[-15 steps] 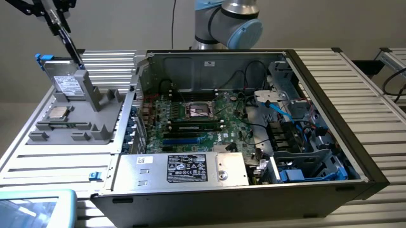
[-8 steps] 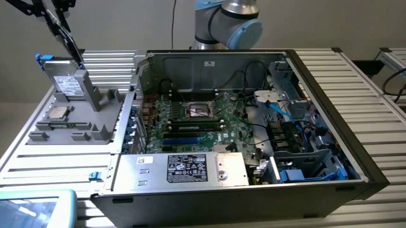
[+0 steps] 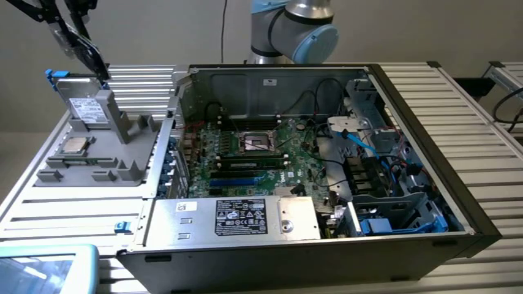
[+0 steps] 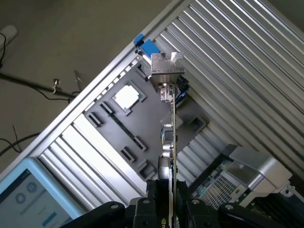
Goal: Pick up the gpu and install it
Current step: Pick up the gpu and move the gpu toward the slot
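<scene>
**Card is up from the holder: keep it straight and free**

The gripper [image 3: 67, 30] is clamped on the gpu [image 3: 88, 54]. In the wrist view the card [image 4: 172, 123] is seen edge-on, running from between the two dark fingers [image 4: 156, 199] out to its metal bracket [image 4: 167, 70]. In the exterior view the card hangs tilted in the air over the grey holder tray [image 3: 98, 156], at the exterior view's left, and well apart from the open computer case [image 3: 425, 141] and its motherboard [image 3: 245, 147]. No part of the card seems to touch the tray.

The step in hand appears to be the carrying of the lifted card. To do it well, the grip should probably not loosen, because the card is thin and held only at one end; a small slip would turn it. The bracket end should pass above the upright posts [image 3: 122, 119] of the tray and above the wall of the case. A slow, level travel without swinging seems the safest way.
</scene>
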{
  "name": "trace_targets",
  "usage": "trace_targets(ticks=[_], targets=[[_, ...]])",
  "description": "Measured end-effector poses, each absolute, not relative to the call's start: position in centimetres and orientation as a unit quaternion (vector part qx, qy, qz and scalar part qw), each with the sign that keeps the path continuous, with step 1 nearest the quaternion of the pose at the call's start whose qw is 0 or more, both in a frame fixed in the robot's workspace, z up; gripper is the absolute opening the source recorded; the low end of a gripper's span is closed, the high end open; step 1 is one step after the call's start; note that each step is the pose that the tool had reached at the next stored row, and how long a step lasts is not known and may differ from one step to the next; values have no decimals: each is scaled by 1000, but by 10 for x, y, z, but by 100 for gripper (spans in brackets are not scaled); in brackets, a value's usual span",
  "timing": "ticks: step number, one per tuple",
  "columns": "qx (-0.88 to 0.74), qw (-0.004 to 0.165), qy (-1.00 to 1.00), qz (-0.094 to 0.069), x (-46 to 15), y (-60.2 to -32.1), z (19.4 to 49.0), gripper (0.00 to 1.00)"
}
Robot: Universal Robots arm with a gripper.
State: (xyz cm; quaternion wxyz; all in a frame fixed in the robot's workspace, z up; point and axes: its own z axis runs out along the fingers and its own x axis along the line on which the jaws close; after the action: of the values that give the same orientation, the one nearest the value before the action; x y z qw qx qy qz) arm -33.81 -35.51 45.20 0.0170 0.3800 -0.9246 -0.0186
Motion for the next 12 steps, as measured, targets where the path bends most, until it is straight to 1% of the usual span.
trace_targets(ticks=[12], targets=[[467,19,-884,-17,-338,-355,449,27]])
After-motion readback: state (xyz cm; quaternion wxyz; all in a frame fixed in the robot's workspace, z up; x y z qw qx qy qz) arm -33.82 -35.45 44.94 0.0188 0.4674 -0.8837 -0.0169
